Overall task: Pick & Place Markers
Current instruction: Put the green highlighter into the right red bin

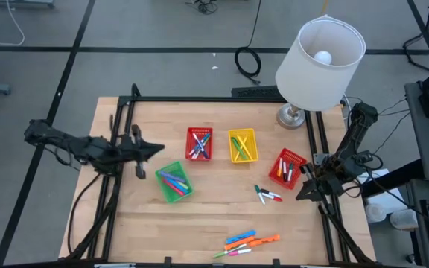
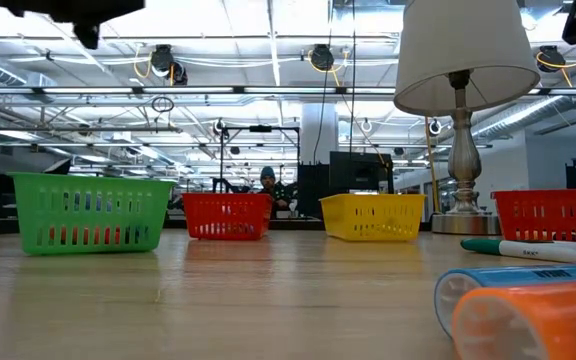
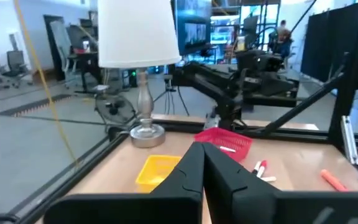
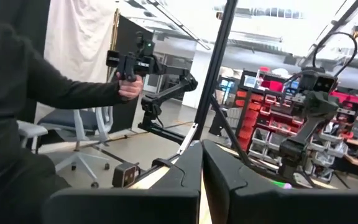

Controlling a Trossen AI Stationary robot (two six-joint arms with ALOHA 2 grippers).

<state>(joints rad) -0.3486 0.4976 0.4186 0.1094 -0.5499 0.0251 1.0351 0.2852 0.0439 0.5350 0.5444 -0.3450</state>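
From left to right, we see the left gripper with fingers pressed together, loose markers at lower centre, and the right gripper likewise closed; we should spread fingers before descending squarely.

Wooden table carries four mesh baskets: green basket, red basket, yellow basket, second red basket nearest the right edge. Lamp with white shade at far right corner. Person in dark sleeve beside the table, office chair just behind.
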